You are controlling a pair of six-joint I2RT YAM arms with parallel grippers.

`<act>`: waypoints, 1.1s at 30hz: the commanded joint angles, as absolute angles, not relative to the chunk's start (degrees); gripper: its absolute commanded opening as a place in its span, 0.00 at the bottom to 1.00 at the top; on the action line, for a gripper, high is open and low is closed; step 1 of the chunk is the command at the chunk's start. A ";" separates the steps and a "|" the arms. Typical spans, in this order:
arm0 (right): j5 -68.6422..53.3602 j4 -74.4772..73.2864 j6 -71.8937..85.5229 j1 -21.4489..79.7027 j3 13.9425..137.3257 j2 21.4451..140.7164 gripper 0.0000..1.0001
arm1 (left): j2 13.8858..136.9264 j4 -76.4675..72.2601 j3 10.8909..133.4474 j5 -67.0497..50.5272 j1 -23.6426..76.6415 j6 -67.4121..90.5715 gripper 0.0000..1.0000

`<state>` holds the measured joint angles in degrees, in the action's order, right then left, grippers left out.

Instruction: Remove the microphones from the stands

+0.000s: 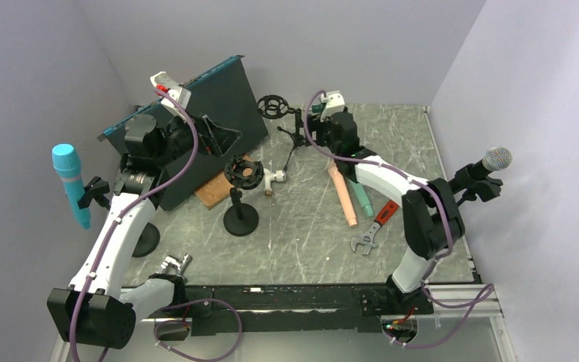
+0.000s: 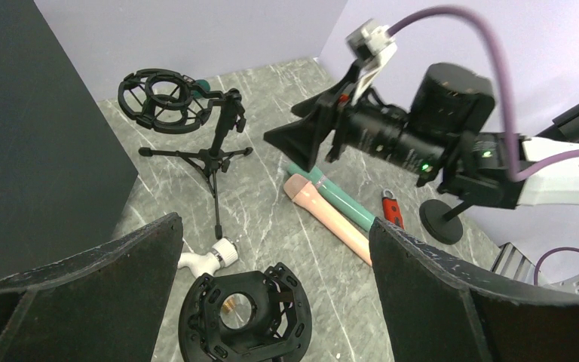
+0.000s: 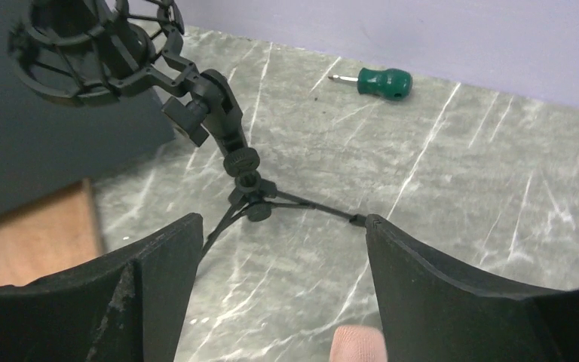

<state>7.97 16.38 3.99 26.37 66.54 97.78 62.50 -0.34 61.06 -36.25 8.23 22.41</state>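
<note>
The pink microphone (image 1: 342, 197) lies on the table (image 1: 309, 234) beside the teal microphone (image 1: 362, 200), just under our right gripper (image 3: 279, 286), jaws apart; left gripper (image 2: 271, 249) likewise. We judge it light, stiff, smooth: grip mid-body

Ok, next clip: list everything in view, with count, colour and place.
blue microphone: 1, blue, on stand, left edge
silver-headed microphone: 1, dark body, on stand, right edge
pink microphone: 1, pink, lying right of centre
teal microphone: 1, teal, beside it
shock mount on round base: 1, black, centre
shock mount on tripod: 1, black, back
wrench: 1, red handle, right of centre
screwdriver: 1, green handle, back wall
panel: 1, dark, back left
left gripper: 1, black, open, centre
right gripper: 1, black, open, by tripod
</note>
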 commanded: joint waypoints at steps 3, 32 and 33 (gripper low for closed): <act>0.51 4.48 18.53 26.10 61.03 87.75 0.96 | 61.42 -3.11 60.90 -37.49 8.60 23.06 0.97; -13.54 -7.20 27.13 30.89 41.60 56.83 1.00 | 44.73 37.98 70.71 1.48 27.33 7.33 0.99; -14.27 -6.25 27.57 31.04 41.14 56.62 1.00 | 42.96 40.43 71.69 3.00 27.32 7.50 0.99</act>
<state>-12.29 -9.37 26.61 30.81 42.61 58.13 50.30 30.13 66.85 -5.23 27.27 6.72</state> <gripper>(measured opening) 0.996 0.987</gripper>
